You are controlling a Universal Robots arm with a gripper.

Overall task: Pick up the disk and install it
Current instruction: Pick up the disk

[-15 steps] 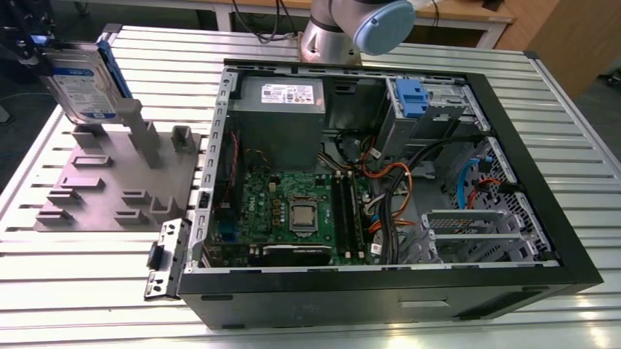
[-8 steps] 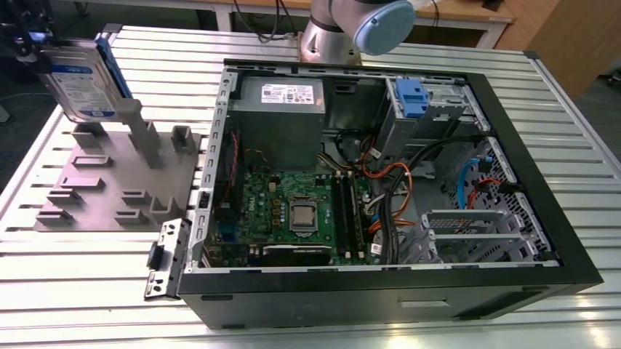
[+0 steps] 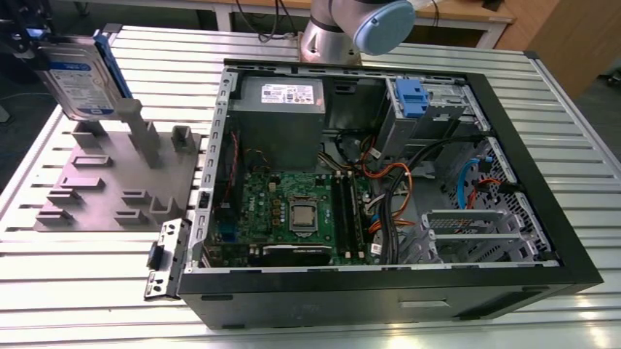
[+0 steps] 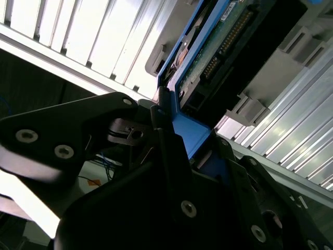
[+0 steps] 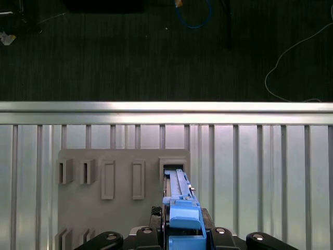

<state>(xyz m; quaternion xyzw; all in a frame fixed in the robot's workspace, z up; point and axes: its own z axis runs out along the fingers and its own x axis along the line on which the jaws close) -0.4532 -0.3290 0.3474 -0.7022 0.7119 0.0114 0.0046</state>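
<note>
Gripper [image 5: 182, 221] tight on flat silver-grey disk [image 3: 83, 80] with blue plastic rails, over slotted grey fixture [image 3: 97, 178].

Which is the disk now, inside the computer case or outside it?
Outside. The claw holds the disk on edge over the grey stand, to the exterior view's left of the open case.
</note>
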